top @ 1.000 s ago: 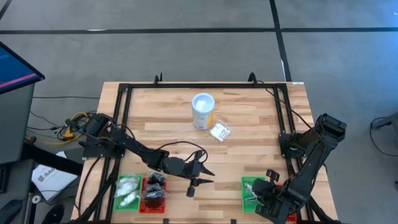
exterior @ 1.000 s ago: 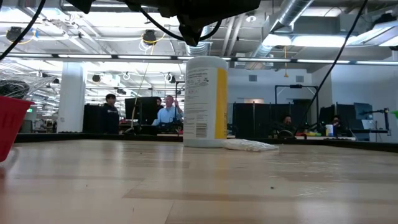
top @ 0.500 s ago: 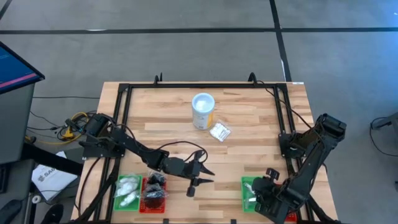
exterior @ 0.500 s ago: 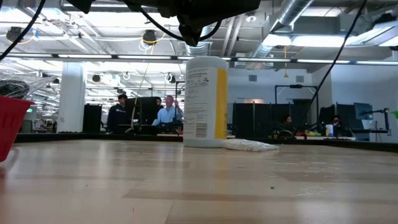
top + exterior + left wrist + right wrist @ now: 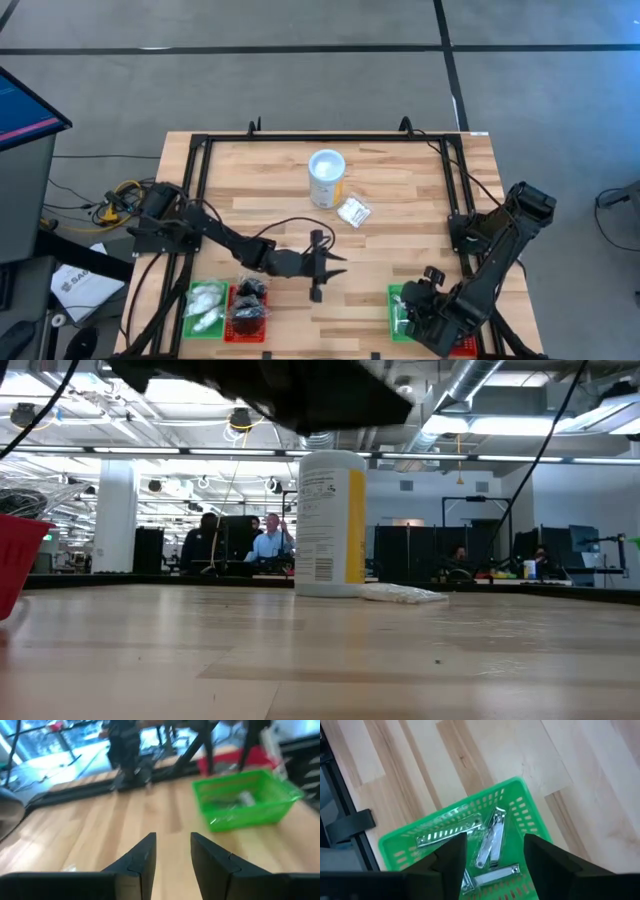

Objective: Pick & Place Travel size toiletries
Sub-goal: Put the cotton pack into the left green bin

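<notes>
A clear-wrapped white packet (image 5: pixel 353 211) lies flat on the table beside the white tub (image 5: pixel 326 178); the low view shows the packet (image 5: pixel 403 594) right of the tub (image 5: pixel 332 523). My left gripper (image 5: pixel 320 268) hovers above the table's middle, near of the tub. Its fingers stand a little apart with nothing between them (image 5: pixel 172 851). My right gripper (image 5: pixel 492 854) hangs open over the near right green tray (image 5: pixel 470 845), pointing steeply down. Several metal nail clippers (image 5: pixel 491 844) lie in that tray.
At the near left, a green tray (image 5: pixel 205 308) holds white packets and a red tray (image 5: pixel 248 310) holds black round ones. A black frame (image 5: pixel 200 150) runs along the table's edges. Bare wood lies between the tub and the near trays.
My left gripper has rolled about its own axis and shifted slightly toward the far side, staying above the table. In the low view its dark shape now spreads wider along the top.
</notes>
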